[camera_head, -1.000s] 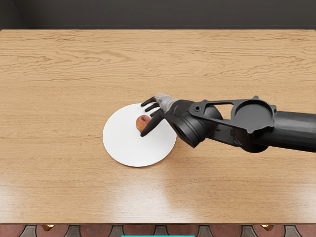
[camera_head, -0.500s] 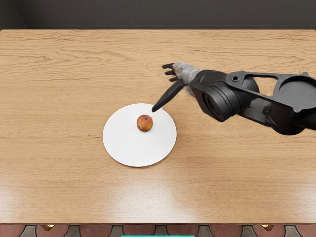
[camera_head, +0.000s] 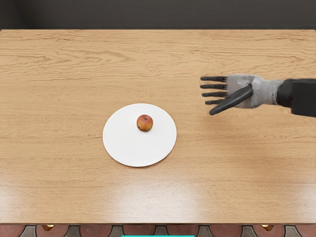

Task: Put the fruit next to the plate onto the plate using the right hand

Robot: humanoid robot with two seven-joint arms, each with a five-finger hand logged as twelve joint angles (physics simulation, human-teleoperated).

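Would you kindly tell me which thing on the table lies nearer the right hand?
The white plate: its rim extends closer to the open right hand than the fruit resting on it.

The right hand (camera_head: pixel 236 93) has slim black fingers (camera_head: pixel 213 86), a grey palm and a black forearm.

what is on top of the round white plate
A small round red-orange fruit rests on the round white plate, slightly beyond its centre. The plate surface under the fruit is hidden.

Small red-orange fruit (camera_head: pixel 144 123) – round, resting just above centre on the flat white plate (camera_head: pixel 126 145).
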